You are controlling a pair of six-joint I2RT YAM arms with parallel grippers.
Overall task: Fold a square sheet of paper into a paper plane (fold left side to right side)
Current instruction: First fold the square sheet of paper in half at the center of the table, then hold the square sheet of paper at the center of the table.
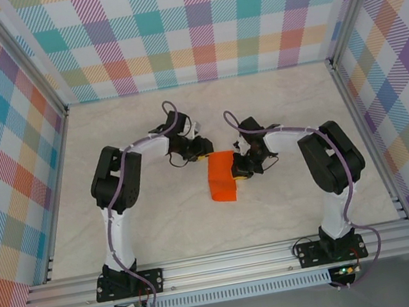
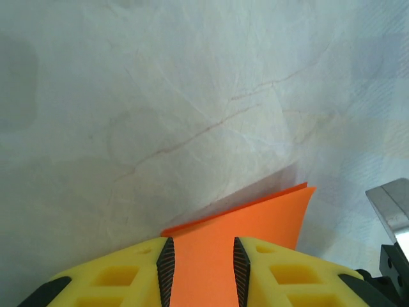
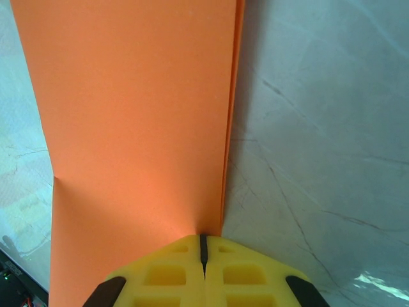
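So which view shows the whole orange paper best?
Top external: the folded orange paper shows nearly whole, with its outline. Left wrist gives one end of it; right wrist a cropped close-up with its layered edge.

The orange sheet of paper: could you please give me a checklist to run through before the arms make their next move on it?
1. Sheet folded over, layers matched: ok, two edges run close together in the right wrist view.
2. Left jaws open: ok, they stand apart with orange paper showing between them.
3. Right jaws shut: ok, closed at the sheet's edge.
4. Right jaws actually pinching the paper: cannot tell.
5. Sheet flat on the table: not ok, its far corner looks lifted and casts a shadow in the left wrist view.
6. Crease pressed sharp: cannot tell.
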